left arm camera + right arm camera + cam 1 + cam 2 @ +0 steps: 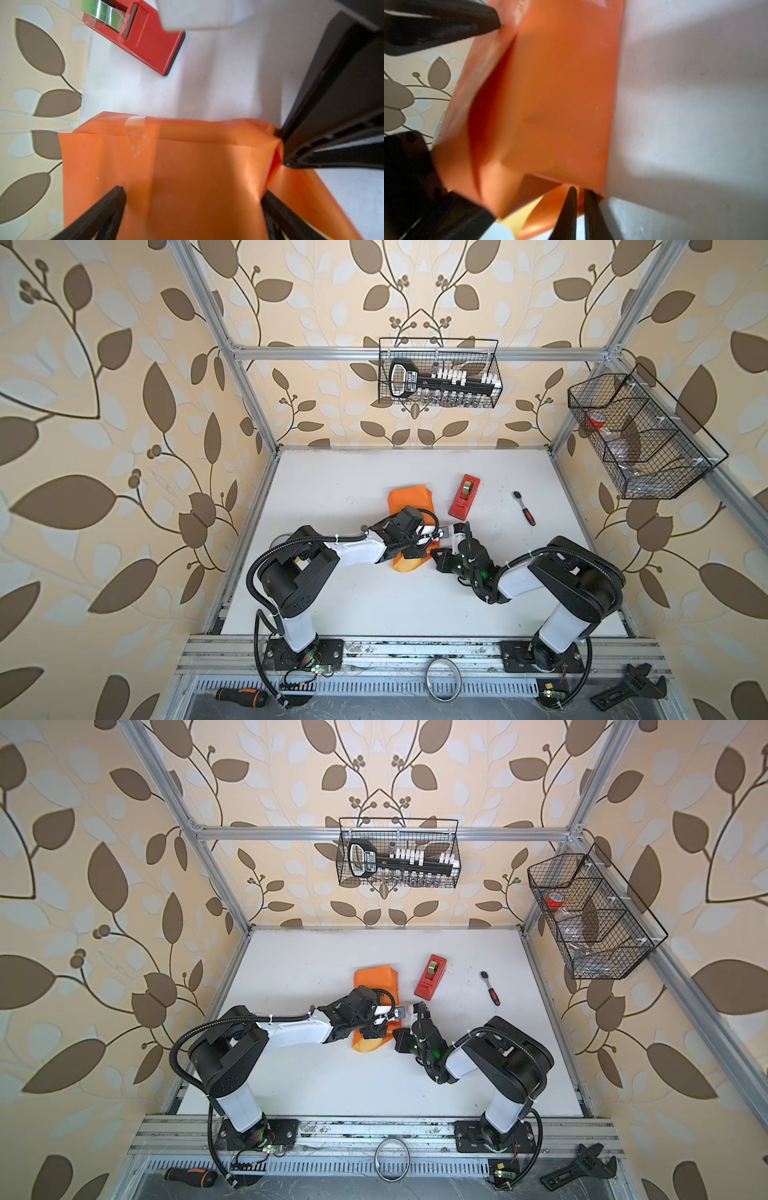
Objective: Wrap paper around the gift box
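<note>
The orange paper is folded round the gift box, which is hidden inside it. A strip of clear tape lies across a seam. My left gripper hangs open over the wrapped top, with one finger on each side of it. My right gripper is shut on a loose fold of the paper at the bundle's near right corner. The pale yellow inner side shows below that fold.
A red tape dispenser stands just right of the bundle, and a ratchet wrench lies further right. Wire baskets hang on the frame. A screwdriver and a spanner lie on the front rail.
</note>
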